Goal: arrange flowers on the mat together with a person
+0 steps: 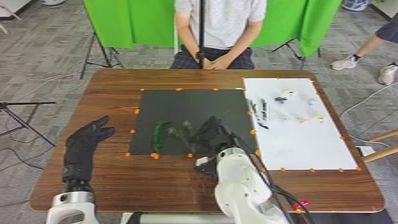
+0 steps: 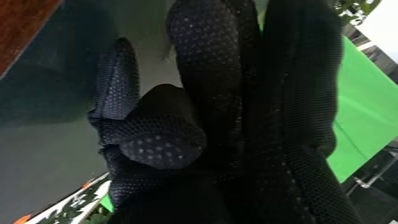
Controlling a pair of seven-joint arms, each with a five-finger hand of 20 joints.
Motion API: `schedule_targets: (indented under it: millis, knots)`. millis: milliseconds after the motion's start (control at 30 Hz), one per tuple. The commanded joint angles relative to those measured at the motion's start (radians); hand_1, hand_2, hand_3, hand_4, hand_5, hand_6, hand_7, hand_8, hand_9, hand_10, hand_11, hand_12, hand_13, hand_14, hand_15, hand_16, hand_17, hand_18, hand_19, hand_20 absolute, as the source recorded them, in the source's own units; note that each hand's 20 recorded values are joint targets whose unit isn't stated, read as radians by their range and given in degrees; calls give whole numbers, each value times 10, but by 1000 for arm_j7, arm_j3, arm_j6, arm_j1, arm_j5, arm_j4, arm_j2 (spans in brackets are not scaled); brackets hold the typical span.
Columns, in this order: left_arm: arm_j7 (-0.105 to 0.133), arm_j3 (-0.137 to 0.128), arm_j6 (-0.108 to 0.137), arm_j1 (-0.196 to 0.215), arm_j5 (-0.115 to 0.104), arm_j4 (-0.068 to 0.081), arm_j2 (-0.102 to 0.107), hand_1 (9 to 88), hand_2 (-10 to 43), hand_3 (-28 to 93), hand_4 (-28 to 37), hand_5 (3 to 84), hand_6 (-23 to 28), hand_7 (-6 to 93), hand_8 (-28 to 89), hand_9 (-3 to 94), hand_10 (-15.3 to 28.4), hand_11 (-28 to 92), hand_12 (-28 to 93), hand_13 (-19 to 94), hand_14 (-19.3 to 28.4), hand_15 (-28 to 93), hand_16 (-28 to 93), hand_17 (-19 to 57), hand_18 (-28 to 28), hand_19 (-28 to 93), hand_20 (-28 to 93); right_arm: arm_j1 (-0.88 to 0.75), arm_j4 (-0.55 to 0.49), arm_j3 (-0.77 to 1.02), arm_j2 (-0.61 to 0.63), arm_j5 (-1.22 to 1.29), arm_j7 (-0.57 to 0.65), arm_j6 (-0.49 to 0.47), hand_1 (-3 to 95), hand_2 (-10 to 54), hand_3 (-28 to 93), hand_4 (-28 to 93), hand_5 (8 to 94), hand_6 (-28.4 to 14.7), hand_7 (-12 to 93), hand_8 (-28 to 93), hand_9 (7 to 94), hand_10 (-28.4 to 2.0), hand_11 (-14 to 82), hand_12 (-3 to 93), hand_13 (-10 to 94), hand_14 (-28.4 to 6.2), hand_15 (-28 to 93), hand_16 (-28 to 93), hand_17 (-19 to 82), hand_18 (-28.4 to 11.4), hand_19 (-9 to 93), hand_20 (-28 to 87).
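My right hand [image 1: 213, 136], in its black glove, lies over the dark mat [image 1: 200, 100] at about 5 o'clock from the mat's centre; it is closed. Toward 8 o'clock on the same mat are a bright green stem [image 1: 158, 137] and, between it and my hand, a duller green sprig [image 1: 184, 132]. At 3 o'clock, the white mat [image 1: 311, 150] bears small pale flowers [image 1: 290, 93] toward its 12 o'clock end. My left hand [image 1: 83, 145], relaxed, is at 8 o'clock, beyond the dark mat.
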Motion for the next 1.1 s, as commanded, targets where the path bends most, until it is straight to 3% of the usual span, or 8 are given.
schedule_targets:
  millis: [33,533,567,600,633,667,800,1100]
  knots:
    - [-13,2,-15,13,7,-1,-3,260,41,679,-223,512,37,156,-66,547,159,227,131,423,187,233,-20,117,129,140,202,-6,6,-5,-15,-1,-18,-9,832,-95,-283,375,880,-2,187,135,937,-111,260,242,871,-56,649,359,370,-221,697,434]
    - [-10,-1,-13,15,7,-3,-5,260,40,677,-222,512,37,155,-66,546,159,227,131,424,188,233,-19,116,129,139,201,-32,-74,60,-14,110,-104,12,767,-95,-281,425,863,-3,176,111,931,-112,234,226,869,-58,595,340,355,-219,679,430]
    - [-9,-1,-13,16,6,-3,-6,260,40,678,-222,512,37,154,-66,546,159,227,131,424,188,233,-19,116,129,139,201,-40,-95,82,-12,121,-136,36,727,-95,-234,426,856,-2,180,100,926,-112,232,226,865,-62,585,338,348,-218,673,432]
    - [-11,-2,-14,13,5,-2,-5,260,40,677,-222,512,37,155,-66,546,159,227,131,424,187,233,-19,116,129,139,201,-47,-117,109,-7,145,-170,55,638,-95,-2,276,849,2,187,88,916,-113,239,232,858,-65,578,337,342,-217,659,439]
    - [-10,-2,-15,12,4,-1,-6,260,40,677,-222,512,37,155,-66,547,159,227,131,424,187,233,-19,116,129,139,201,-48,-135,133,2,173,-198,86,493,-95,390,-8,835,0,186,76,903,-116,237,230,843,-73,571,334,324,-212,639,440]
    - [-10,-3,-15,14,5,-2,-6,260,40,678,-221,512,37,155,-66,546,159,227,131,424,187,232,-20,116,129,139,201,-54,-149,171,11,226,-265,99,419,-95,572,-137,818,0,188,59,888,-125,236,228,819,-84,557,327,305,-204,613,433]
    - [-6,-2,-18,14,2,0,-8,260,40,677,-221,512,37,155,-66,546,160,227,131,425,188,232,-20,116,129,139,201,-76,-218,293,89,483,-405,163,331,-95,665,-162,751,-2,201,-91,805,-150,201,214,731,-121,464,284,257,-180,479,391]
    - [0,1,-29,13,-1,1,-11,260,39,679,-221,512,37,155,-66,546,159,227,131,425,188,234,-20,116,129,141,202,-294,-282,635,222,1000,-686,-14,185,12,682,-153,599,-24,140,-82,583,-169,79,167,501,-163,158,253,210,-173,206,306]
